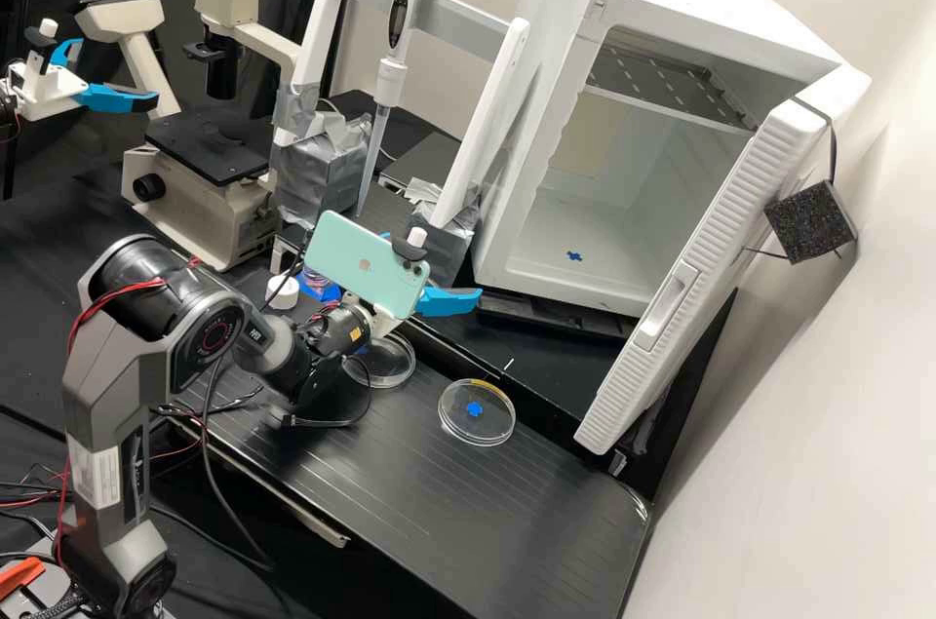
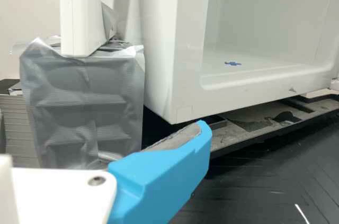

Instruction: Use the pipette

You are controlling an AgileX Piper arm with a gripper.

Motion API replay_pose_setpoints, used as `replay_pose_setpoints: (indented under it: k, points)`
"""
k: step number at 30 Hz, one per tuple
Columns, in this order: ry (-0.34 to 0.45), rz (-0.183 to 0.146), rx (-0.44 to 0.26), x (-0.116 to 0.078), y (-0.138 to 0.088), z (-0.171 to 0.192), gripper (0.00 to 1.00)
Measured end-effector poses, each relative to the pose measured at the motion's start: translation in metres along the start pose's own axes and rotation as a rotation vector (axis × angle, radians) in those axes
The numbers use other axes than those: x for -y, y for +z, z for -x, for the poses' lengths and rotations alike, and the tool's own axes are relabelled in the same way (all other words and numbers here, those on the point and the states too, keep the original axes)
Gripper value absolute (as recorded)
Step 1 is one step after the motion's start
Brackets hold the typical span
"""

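Note:
My gripper (image 1: 433, 268), open, is low over the bench in the high view, partly behind the phone on its wrist. The pipette (image 1: 392, 81), white with a red top button, stands upright at the crossbar of a white rack (image 1: 453, 13), its long tip pointing down. It is behind the gripper and higher, not touching it. In the wrist view, one blue finger of my gripper (image 2: 159, 179) lies in front of a silver-taped block (image 2: 85, 107) and the white incubator (image 2: 159, 33). Nothing is seen held.
A petri dish (image 1: 476, 412) with a blue mark lies on the black tray; another dish (image 1: 390, 363) is beside the wrist. The open incubator (image 1: 526, 161) stands at the right, its door (image 1: 712, 278) swung forward. A microscope (image 1: 190, 195) and white cap (image 1: 282, 292) are at the left.

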Motion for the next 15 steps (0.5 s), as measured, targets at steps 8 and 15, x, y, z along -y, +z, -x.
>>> replay_pose_setpoints:
  k: [8,15]
  points:
    - [0.002,0.0,-0.002,0.0,0.0,0.0,1.0]
    - [0.019,-0.013,-0.019,-0.007,0.004,0.025,1.0]
